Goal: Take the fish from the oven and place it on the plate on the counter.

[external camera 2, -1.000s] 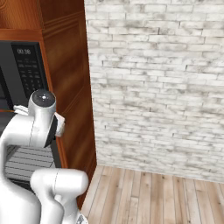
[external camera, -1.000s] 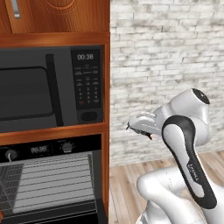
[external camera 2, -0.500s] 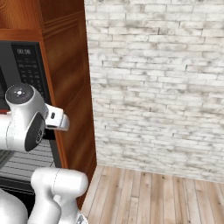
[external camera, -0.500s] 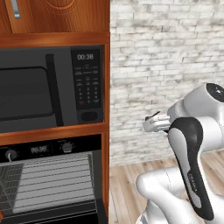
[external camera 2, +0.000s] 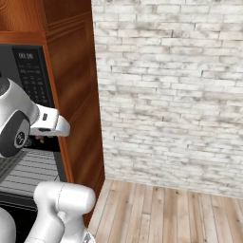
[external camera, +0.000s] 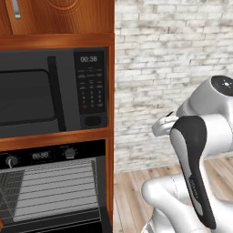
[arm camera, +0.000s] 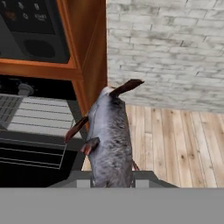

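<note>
White brick wall and plank floor lie behind the claw (arm camera: 113, 183), which is clenched on the fish (arm camera: 110, 139) — grey body pointing away from the hand, tail outermost, clear of the oven (arm camera: 37, 131). Held out in the open like this, it is probably ready for carrying to the plate — oven racks (external camera: 52, 189) sit bare beneath the microwave (external camera: 54, 93).
</note>
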